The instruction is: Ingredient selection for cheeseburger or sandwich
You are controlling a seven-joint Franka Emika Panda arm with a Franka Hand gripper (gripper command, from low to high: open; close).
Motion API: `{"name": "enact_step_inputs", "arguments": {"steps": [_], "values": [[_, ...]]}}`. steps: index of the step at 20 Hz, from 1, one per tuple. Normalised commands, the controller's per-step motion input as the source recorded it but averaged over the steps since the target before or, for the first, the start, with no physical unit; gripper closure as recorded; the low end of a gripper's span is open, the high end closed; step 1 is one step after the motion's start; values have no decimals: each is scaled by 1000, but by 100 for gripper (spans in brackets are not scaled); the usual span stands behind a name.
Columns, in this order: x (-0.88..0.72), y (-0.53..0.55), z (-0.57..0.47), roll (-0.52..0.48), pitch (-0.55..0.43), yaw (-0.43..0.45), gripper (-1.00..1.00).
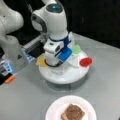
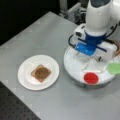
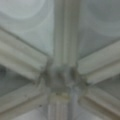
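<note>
Gripper (image 1: 55,65) sits low over the white divided tray (image 1: 72,75), near its hub; I can't tell whether the fingers are spread or pinching anything. Wrist view shows only the tray's dividers (image 3: 62,50) meeting, close up. Done so far, by my read: one toast square topped with the brown patty (image 2: 41,73) sits on the white plate (image 2: 25,80). On the tray I see the red disc (image 2: 91,78) at 6 o'clock, green piece (image 2: 114,68) at 3, yellow cheese (image 1: 41,62) at the rim in a front view. Sandwich looks barely started.
</note>
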Motion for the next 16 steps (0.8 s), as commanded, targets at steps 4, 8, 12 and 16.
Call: {"name": "enact_step_inputs", "arguments": {"steps": [4, 8, 12, 16], "values": [[-117, 76, -127, -124, -148, 94, -100], [-103, 61, -156, -146, -156, 94, -100], [-71, 57, -200, -176, -146, 94, -100], [-34, 63, -152, -184, -112, 85, -100]]}}
